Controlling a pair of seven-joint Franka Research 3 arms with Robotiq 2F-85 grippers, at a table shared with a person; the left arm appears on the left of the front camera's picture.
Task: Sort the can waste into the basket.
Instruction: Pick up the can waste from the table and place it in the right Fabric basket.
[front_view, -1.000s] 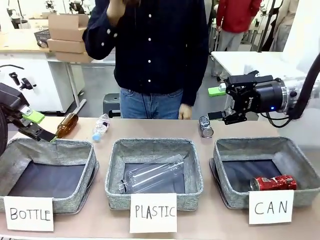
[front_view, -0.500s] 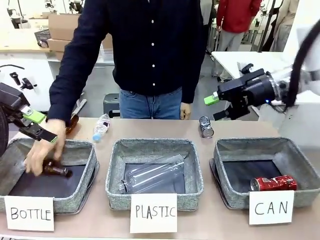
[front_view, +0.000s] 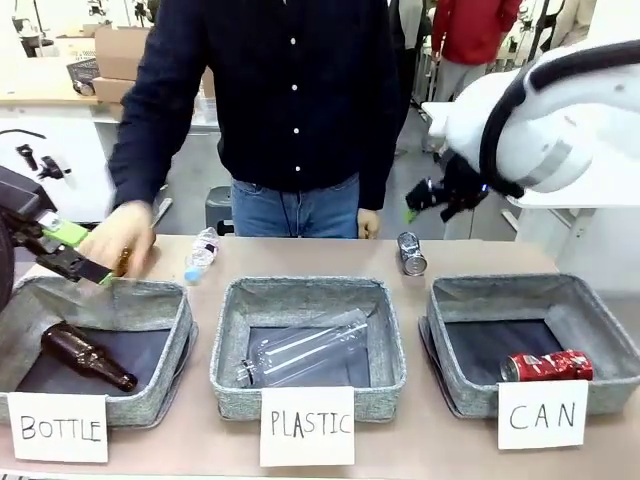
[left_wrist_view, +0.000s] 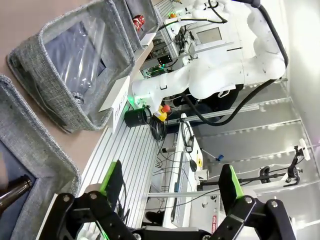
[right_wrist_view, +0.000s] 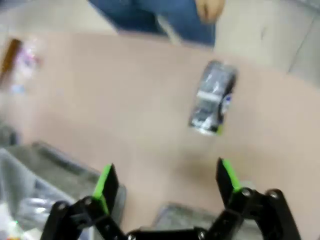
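**A:** Right fingers?

**B:** The right gripper (right_wrist_view: 166, 172) has its black, green-padded fingers spread with nothing between them, in the air over the smooth tan tabletop (right_wrist_view: 100, 100). Beyond them, the dark grey-black metal can with silver ends (right_wrist_view: 212, 97) lies near the far left corner of the grey woven-fabric basket carded "CAN" (front_view: 500, 286), with bare table all round it.

**A:** The other can?

**B:** The red metal can with white lettering (front_view: 547, 365) lies on its side on that basket's dark lining.

**A:** Left?

**B:** The left gripper (left_wrist_view: 170, 179) is spread and empty too, at the far rim of the grey woven basket carded "BOTTLE" (front_view: 150, 290). A person's blurred hand (front_view: 120, 240) is just beside it.
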